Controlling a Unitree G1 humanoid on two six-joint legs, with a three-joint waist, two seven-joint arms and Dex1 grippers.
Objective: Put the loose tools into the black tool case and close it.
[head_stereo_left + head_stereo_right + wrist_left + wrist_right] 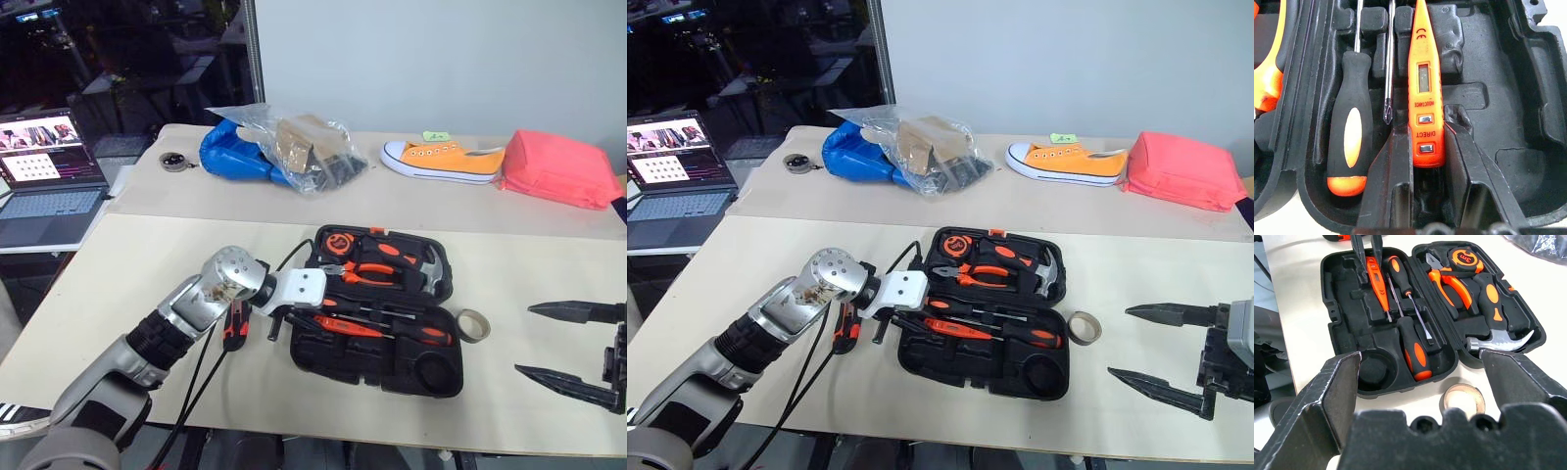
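The left gripper (1422, 161) has its jaws drawn narrow around the butt end of the thin all-orange screwdriver (1422, 83), which lies in a recess of the black tool case (431, 377). Its fingers (1388, 171) flank the orange body on both sides. Just beside it in the same half lie two black-and-orange handled screwdrivers (1413, 345), and the wrist view shows the printed lettering on the orange body and a bare metal shaft alongside.

The case lies open and flat near the middle of the front tabletop (118, 284), with pliers (367, 271), a hammer (426, 274) and a tape measure (335, 241) in its far half. A round recess (1371, 369) at the case's near right corner holds nothing.

The small beige tape roll (474, 325) sits on the tabletop just beside the case's right edge. The orange-black utility knife (844, 328) lies beside the case's left edge, partly hidden by the left arm.

The right gripper (1161, 345) hangs at the tabletop's right edge, jaws wide and holding nothing, well apart from the case.

On the far tabletop lie a blue bag (230, 152), a clear plastic bag (309, 142), an orange shoe (441, 159) and a pink pouch (558, 168).
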